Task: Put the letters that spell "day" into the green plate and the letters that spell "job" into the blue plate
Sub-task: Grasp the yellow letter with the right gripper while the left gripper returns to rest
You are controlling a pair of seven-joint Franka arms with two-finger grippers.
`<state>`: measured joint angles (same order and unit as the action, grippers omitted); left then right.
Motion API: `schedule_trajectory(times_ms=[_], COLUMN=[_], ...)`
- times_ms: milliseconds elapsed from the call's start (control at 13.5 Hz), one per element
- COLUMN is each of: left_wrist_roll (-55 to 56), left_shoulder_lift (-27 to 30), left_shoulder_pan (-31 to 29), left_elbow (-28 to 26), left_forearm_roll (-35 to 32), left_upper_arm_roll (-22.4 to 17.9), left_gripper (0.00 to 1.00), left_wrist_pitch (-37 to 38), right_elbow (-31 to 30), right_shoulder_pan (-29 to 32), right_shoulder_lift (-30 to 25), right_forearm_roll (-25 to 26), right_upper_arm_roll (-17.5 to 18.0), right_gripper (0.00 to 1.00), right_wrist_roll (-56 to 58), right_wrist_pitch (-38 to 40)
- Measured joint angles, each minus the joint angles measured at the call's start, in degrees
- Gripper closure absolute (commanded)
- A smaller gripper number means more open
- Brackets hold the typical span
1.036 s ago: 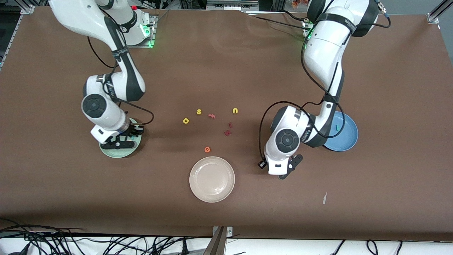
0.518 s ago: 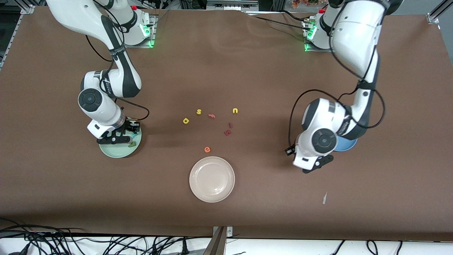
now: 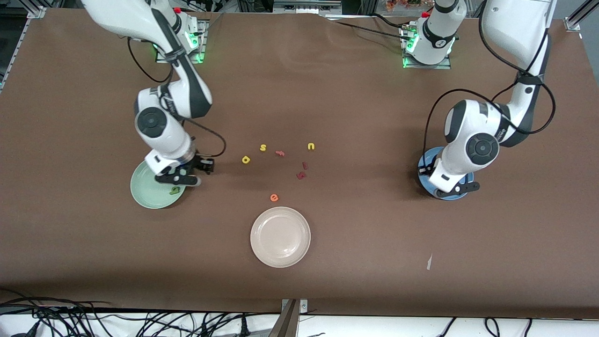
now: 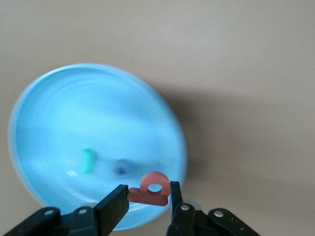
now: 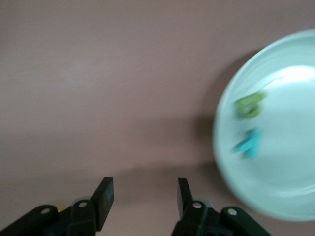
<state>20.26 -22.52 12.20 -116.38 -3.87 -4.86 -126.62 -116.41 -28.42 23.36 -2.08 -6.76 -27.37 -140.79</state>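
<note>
— Why's the left gripper [image 4: 147, 199] over the blue plate [image 4: 59, 108]?
— It's clamped on the red b [image 4: 150, 189], ready to drop it beside 2 letters already there.
— And the right gripper [image 5: 143, 196]?
— Fingers apart, empty, just off the green plate [image 5: 275, 162], which holds 2 letters; the yellow a [image 3: 246, 159] lies mid-table.

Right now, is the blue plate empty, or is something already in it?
Not empty. The blue plate holds a teal letter and a darker blurred piece. The left gripper holds a pinkish-red letter over its rim.
</note>
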Motion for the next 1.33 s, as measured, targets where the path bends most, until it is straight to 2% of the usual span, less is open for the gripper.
schedule_trajectory(times_ms=[74, 148, 444, 740, 1036, 1332], left_wrist_roll=[-1.19, -2.44, -3.84, -3.84, -4.04, -4.74], left_shoulder_lift=[0.28, 0.18, 0.08, 0.43, 1.2, 4.6], left_shoulder_pan=[-0.91, -1.43, -1.73, -1.94, -3.78, -6.31], left_elbow=[-1.42, -2.14, -0.59, 8.72, 13.5, 20.88], left_forearm_roll=[-1.9, -2.82, -2.96, -2.31, 0.75, 7.45], left_upper_arm_roll=[0.0, 0.02, 0.06, 0.09, 0.1, 0.16], left_gripper=[0.11, 0.0, 0.0, 0.0, 0.0, 0.0], left_wrist_pitch=[-0.38, -0.56, 0.19, 12.29, 21.41, 36.17], right_elbow=[0.0, 0.0, -0.01, 0.0, 0.02, 0.02], right_shoulder_pan=[-1.39, -2.74, -5.74, -8.83, -9.97, -10.4], right_shoulder_lift=[0.26, 0.58, 3.0, 6.46, 7.2, 7.37], right_forearm_roll=[0.0, 0.0, 0.0, 0.0, 0.0, 0.0], right_upper_arm_roll=[0.35, 0.42, 0.49, 0.53, 0.53, 0.53], right_gripper=[0.39, 0.39, 0.39, 0.39, 0.41, 0.54], right_wrist_roll=[-3.7, -7.36, -18.67, -26.46, -29.12, -29.46], right_wrist_pitch=[-0.45, -1.01, -5.15, -9.43, -9.96, -9.96])
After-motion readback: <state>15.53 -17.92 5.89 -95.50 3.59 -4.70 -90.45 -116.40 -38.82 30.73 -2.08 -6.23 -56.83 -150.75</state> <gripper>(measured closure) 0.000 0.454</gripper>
